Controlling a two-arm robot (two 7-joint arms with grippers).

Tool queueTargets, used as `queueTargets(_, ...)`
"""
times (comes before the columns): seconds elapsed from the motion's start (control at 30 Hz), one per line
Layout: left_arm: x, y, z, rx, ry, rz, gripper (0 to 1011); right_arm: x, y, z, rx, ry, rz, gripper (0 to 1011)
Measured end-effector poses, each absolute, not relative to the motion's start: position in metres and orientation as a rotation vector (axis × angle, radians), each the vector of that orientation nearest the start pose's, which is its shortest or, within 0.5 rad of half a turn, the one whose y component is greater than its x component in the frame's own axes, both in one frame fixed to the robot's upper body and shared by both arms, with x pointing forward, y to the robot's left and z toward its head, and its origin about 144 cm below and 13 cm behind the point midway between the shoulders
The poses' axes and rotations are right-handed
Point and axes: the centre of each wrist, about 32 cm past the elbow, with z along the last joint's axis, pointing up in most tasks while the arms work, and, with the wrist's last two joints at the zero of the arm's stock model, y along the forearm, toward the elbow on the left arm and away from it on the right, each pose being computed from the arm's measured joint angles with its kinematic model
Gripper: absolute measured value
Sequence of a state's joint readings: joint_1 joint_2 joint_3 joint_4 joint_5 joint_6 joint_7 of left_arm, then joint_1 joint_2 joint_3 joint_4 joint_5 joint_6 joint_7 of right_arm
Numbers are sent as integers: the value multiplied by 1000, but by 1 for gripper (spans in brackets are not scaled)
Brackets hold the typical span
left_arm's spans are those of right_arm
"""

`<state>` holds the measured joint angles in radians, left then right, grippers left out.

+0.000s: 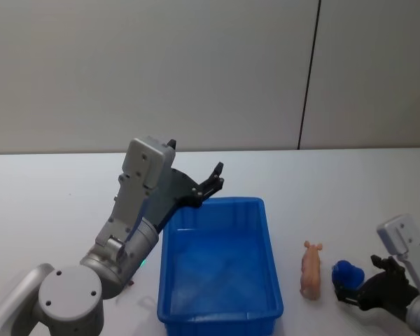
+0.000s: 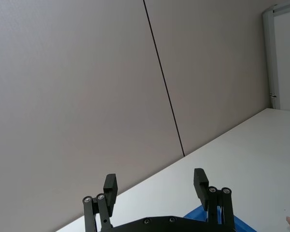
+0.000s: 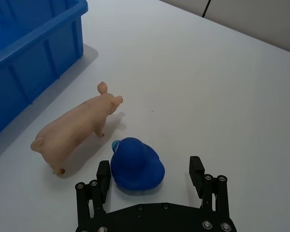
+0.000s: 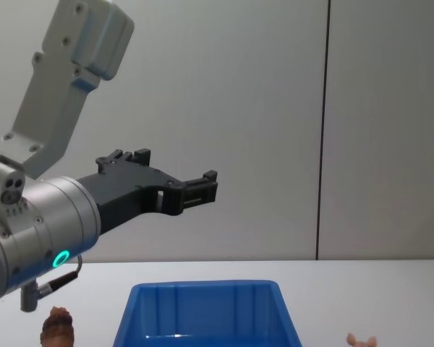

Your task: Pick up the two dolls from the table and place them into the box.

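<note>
A pale pink pig doll [image 1: 311, 270] [image 3: 77, 133] lies on the white table [image 1: 350, 203] just right of the blue box [image 1: 220, 318] [image 3: 34, 63]. Left of the box [image 4: 202, 287] stands a reddish-brown doll [image 4: 58, 325]. My right gripper [image 1: 344, 288] [image 3: 150, 171] is low at the table, open, with a blue rounded toy [image 3: 135, 164] [image 1: 346, 269] between its fingers [image 3: 195, 169], beside the pig. Raised above the box's far rim, my left gripper [image 1: 213, 178] [image 2: 154, 183] [image 4: 202, 188] is open and holds nothing.
The box's inside shows nothing in it. White tabletop stretches behind and to the right of the box. A grey wall [image 1: 196, 70] with a dark vertical seam stands at the table's far edge.
</note>
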<state>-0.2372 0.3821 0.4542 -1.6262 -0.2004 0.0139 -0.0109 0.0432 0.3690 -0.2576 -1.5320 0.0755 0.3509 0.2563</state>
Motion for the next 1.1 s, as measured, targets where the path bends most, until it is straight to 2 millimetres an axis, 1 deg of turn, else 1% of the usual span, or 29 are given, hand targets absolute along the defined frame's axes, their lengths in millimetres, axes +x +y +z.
queueTargets(0.27, 492, 198, 1204, 61, -268, 1124, 1001, 467, -256, 1128, -562, 136, -1095, 995)
queueTargets(0.43, 492, 198, 1204, 61, -268, 1124, 1001, 470, -253, 1128, -568, 143, -1092, 889)
queueTargets(0.47, 492, 198, 1204, 61, -268, 1124, 1001, 471, -253, 1127, -570, 145, -1091, 840)
queueTargets(0.5, 492, 198, 1204, 61, -268, 1124, 1001, 471, -252, 1127, -570, 145, -1091, 840)
queueTargets(0.57, 492, 198, 1204, 61, -268, 1124, 1001, 472, -251, 1127, -572, 148, -1089, 768)
queueTargets(0.77, 492, 198, 1204, 61, -268, 1124, 1001, 473, -250, 1127, -577, 152, -1088, 613)
queueTargets(1.1, 492, 198, 1204, 61, -268, 1124, 1001, 474, -249, 1126, -580, 154, -1090, 545)
